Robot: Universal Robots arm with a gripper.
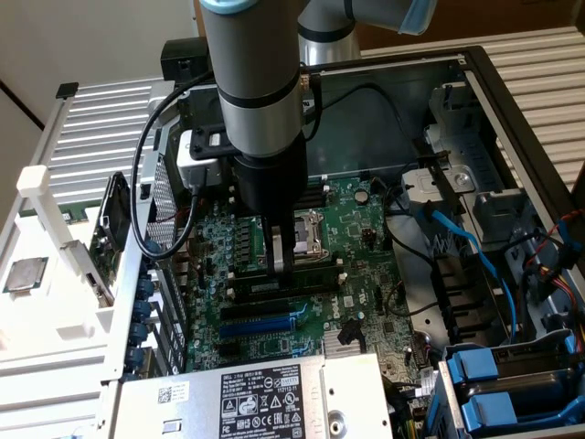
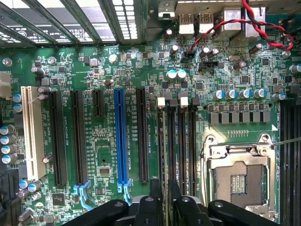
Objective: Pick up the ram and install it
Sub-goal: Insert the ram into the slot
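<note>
This looks like a computer-assembly test bench in a lab or workshop. An opened desktop case (image 1: pixel 512 110) lies on its side, its green motherboard (image 1: pixel 366 247) bare, with an empty processor socket (image 2: pixel 242 176), expansion slots (image 2: pixel 121 136) and blue cables (image 1: pixel 475 256) exposed. A grey industrial robot arm (image 1: pixel 256 82) reaches down into it, beside white slatted racks (image 1: pixel 101 119).

Inside the open computer case (image 1: pixel 512 119), the arm (image 1: pixel 260 101) reaches down onto the motherboard (image 1: pixel 366 247) beside the processor socket (image 1: pixel 315 233). The power supply (image 1: pixel 265 393) walls off the near side. Blue cables (image 1: pixel 457 238) and drive bays (image 1: pixel 503 384) crowd the exterior view's right. On the board, the upright memory slots (image 2: pixel 176 141) and expansion slots (image 2: pixel 121 136) leave narrow lanes.
</note>
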